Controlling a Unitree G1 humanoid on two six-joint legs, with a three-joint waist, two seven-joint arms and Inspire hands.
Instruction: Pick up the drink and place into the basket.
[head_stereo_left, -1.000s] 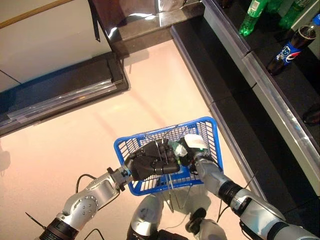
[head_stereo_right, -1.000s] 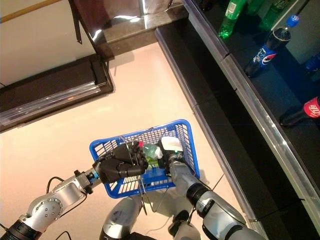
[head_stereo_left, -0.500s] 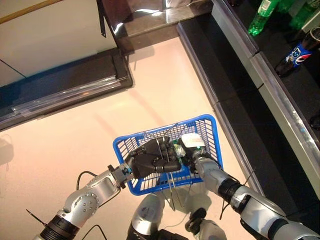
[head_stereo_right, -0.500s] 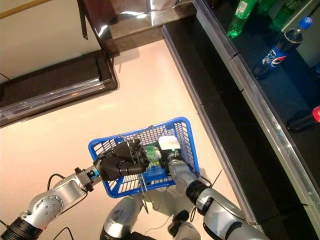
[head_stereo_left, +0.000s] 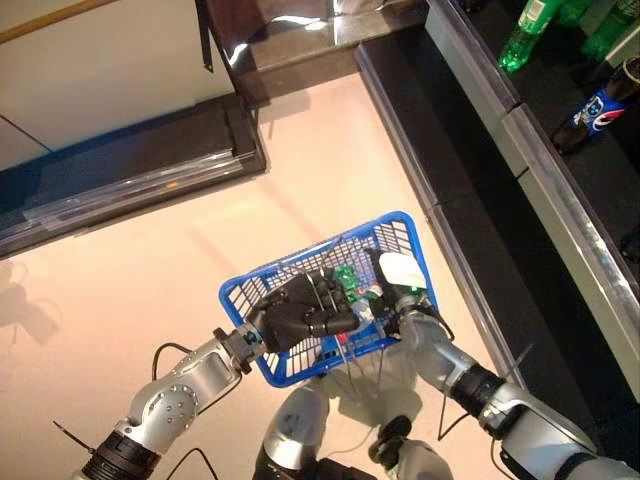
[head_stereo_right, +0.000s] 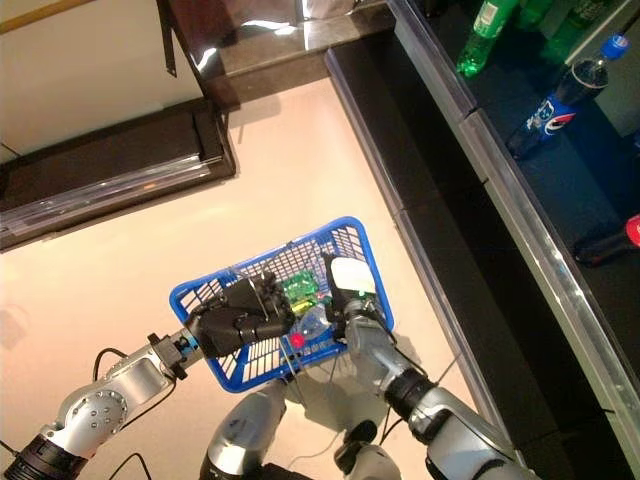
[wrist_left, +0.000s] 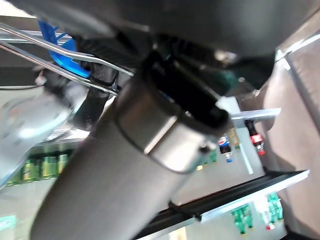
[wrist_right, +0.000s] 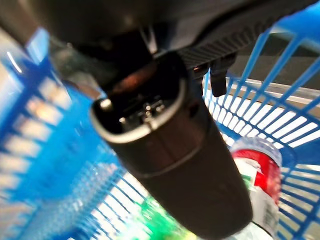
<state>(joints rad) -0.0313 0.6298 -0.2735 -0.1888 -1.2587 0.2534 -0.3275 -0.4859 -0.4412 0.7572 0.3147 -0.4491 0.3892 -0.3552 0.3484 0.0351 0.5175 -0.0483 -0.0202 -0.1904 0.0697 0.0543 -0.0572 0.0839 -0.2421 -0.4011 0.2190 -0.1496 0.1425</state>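
Observation:
The blue basket (head_stereo_left: 404, 224) hangs raised in front of me. My left hand (head_stereo_left: 300, 312) is shut on its thin wire handles (wrist_left: 60, 50). A clear drink bottle with a red and white label (head_stereo_right: 300, 291) and a red cap (head_stereo_right: 297, 340) lies inside the basket on its mesh floor. My right hand (head_stereo_left: 401, 284), with a white thumb cover, is at the basket's right rim beside the bottle. Its fingers are relaxed and off the bottle. In the right wrist view the thumb (wrist_right: 170, 150) stands over the basket, with the red-capped bottle (wrist_right: 258, 172) lying past it.
A dark store shelf runs along the right, with green bottles (head_stereo_left: 523, 40) and a dark cola bottle (head_stereo_left: 592, 106) on it. A red-labelled drink (head_stereo_right: 612, 232) lies further along. The shelf's dark plinth (head_stereo_left: 455, 210) is close to the basket's right. A low dark display base (head_stereo_left: 130, 170) lies at the upper left.
The bottle has left my right hand and now lies in the basket. The right hand has drawn back to the right rim. The basket has shifted slightly left.

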